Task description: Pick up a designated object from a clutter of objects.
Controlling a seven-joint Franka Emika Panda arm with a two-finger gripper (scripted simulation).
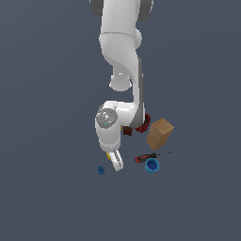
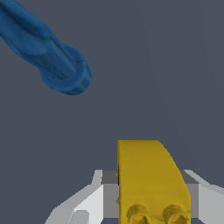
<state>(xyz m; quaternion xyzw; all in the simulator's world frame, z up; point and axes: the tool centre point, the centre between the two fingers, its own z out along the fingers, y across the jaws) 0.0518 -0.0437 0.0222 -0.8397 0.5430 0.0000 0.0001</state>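
The designated object, a small bright yellow brick (image 2: 148, 179) with studs, sits between my gripper's fingers (image 2: 87, 205), whose jaws press its two sides. In the exterior view only a yellow sliver of the brick (image 1: 110, 156) shows at the gripper (image 1: 116, 163), which hangs low, close to the floor. Most of the rest of the clutter lies to the exterior view's right of the gripper. I cannot tell whether the brick rests on the floor or is lifted.
A tiny blue piece (image 1: 101, 170) (image 2: 65, 72) lies just to the exterior view's left of the gripper. A blue cup (image 1: 151, 165), a red-handled screwdriver (image 1: 147, 157), a tan wooden block (image 1: 159, 133), a brown brick (image 1: 127, 131) and a red cup (image 1: 144, 123) partly behind the arm sit to its right.
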